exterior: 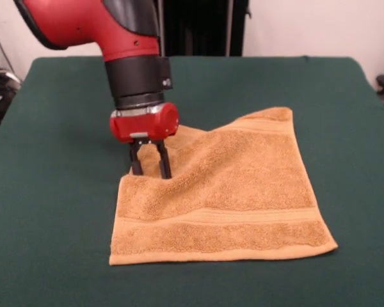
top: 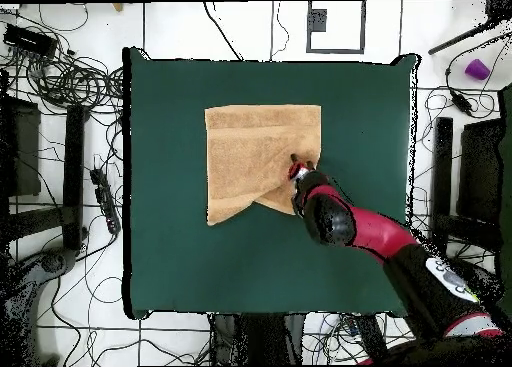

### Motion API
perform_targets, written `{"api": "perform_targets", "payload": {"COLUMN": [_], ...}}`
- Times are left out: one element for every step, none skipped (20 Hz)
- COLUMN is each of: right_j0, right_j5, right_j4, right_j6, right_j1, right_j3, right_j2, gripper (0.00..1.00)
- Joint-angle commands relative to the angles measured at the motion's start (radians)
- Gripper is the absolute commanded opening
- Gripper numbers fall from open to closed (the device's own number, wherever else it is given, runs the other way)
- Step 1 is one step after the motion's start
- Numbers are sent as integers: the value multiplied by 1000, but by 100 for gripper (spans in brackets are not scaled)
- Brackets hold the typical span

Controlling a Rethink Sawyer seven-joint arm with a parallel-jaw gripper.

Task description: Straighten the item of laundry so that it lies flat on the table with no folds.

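**Towel mostly flat, one far corner still folded in**

Nearest edge of towel [exterior: 224, 217] lies flat on green table [exterior: 51, 243], band stripe straight. Further back, far corner on the gripper's side looks tucked or bunched. Gripper [exterior: 150, 171] sits there, fingers wide open, tips at the cloth; they do not pinch it. Step: corner unfolding. Next move probably needs an outward drag toward the bare felt.

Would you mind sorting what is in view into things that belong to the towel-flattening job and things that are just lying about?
Part of the job:
- towel, one edge rumpled
- green table
- gripper, fingers down at the towel's edge

Lying about:
- cables on the floor
- purple object on the floor
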Motion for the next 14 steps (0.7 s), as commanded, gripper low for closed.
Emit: {"api": "perform_targets", "payload": {"right_j0": [43, 61, 84, 99, 105, 96, 83, 75, 88, 114, 140, 164, 181, 196], "right_j5": [400, 433, 463, 480, 484, 475, 456, 446, 464, 494, 517, 520, 519, 518], "right_j4": [247, 269, 284, 295, 300, 290, 286, 293, 305, 316, 322, 330, 341, 352], "right_j6": [126, 135, 146, 156, 162, 144, 135, 144, 164, 189, 210, 235, 253, 267], "right_j1": [55, 46, 37, 30, 27, 21, 22, 10, -1, -18, -32, -44, -50, -54], "right_j3": [-269, -280, -295, -305, -311, -304, -293, -273, -276, -281, -293, -295, -302, -305], "right_j2": [-18, -42, -71, -88, -95, -86, -72, -63, -79, -106, -136, -159, -176, -191], "gripper": [100, 100, 100, 100, 100, 100, 100, 100, 100, 100, 100, 100, 100, 100]}}
